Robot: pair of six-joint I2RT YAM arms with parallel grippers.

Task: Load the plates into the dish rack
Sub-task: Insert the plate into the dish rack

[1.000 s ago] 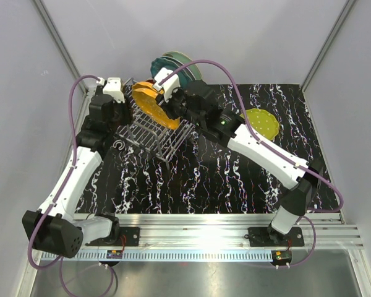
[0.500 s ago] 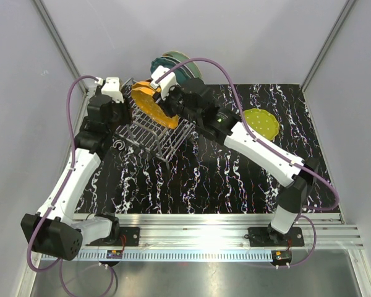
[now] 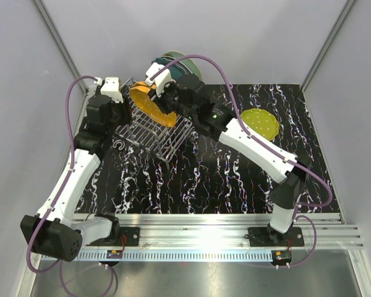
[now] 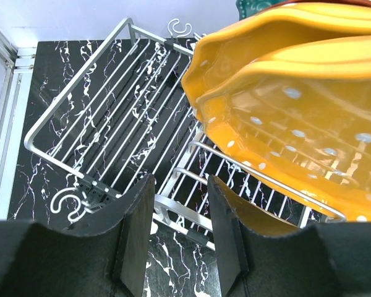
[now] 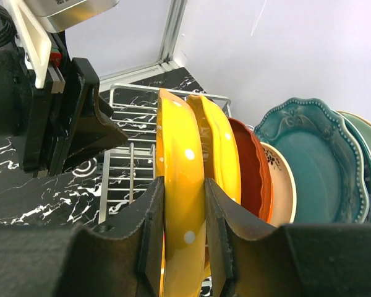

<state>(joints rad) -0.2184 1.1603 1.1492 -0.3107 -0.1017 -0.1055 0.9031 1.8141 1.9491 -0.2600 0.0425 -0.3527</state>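
The right claw (image 5: 184, 235) pinches the rim of a dotted yellow plate (image 5: 179, 154), which stands on edge over the rack (image 3: 153, 131). Whether its lower rim is seated between the bars is hidden, so I judge this plate to be mid-placement and not yet let go.

Just beside that claw, on the side away from the left claw (image 4: 179, 229), six more plates stand on edge in a row:
- second yellow plate (image 5: 219, 145), nearest the held one
- red plate (image 5: 255, 170)
- cream plate (image 5: 283, 182)
- two teal plates (image 5: 312, 161)
- mint plate (image 5: 366, 154), farthest away

They look loaded, though the wrist view does not show the slots under the far ones.

The left claw is spread and holds nothing. It hangs just beside the rack, with bare bars below its fingers, and the yellow plates are ahead of it.

One lime plate (image 3: 260, 122) lies flat on the surface (image 3: 222, 179), well apart from both claws and behind the right one, along its forearm. By my reckoning most of the job is done. What is left is to release the held plate and then fetch the lime one.
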